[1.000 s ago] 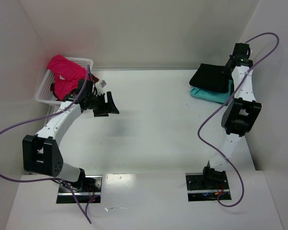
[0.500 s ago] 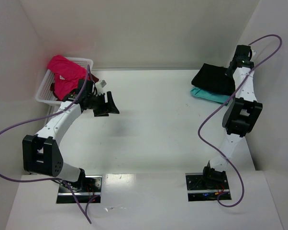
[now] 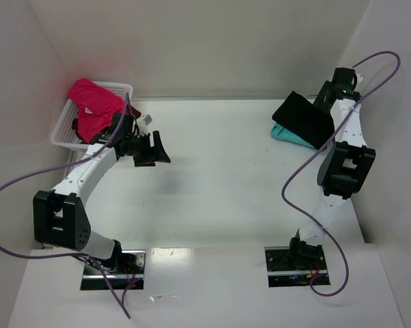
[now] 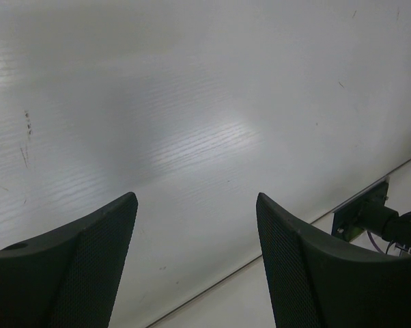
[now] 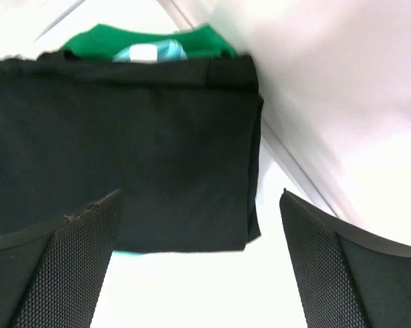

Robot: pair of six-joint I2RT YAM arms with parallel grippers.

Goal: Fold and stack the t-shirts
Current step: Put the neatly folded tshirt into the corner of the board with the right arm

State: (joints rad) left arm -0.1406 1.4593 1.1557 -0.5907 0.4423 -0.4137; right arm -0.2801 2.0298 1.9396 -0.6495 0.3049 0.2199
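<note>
A folded black t-shirt (image 3: pixel 302 117) (image 5: pixel 123 150) lies on top of a teal t-shirt (image 3: pixel 291 135) at the table's far right. In the right wrist view a green t-shirt (image 5: pixel 151 39) and a light-blue label (image 5: pixel 147 52) show past the black one's far edge. My right gripper (image 3: pixel 323 98) (image 5: pixel 200 198) hangs well above the black t-shirt's far right edge, open and holding nothing. My left gripper (image 3: pixel 154 147) (image 4: pixel 195 198) is open over bare table (image 4: pixel 192 102) at the left. A magenta-pink t-shirt (image 3: pixel 93 102) lies bunched in the basket.
The white lattice basket (image 3: pixel 59 133) stands at the far left corner, close behind my left wrist. White walls (image 3: pixel 226 41) enclose the table at the back and on both sides. The stack sits near the right wall (image 5: pixel 342 102).
My right gripper has gone from shut to open and let go of the black t-shirt, which now rests on the stack. The left arm has not moved.
</note>
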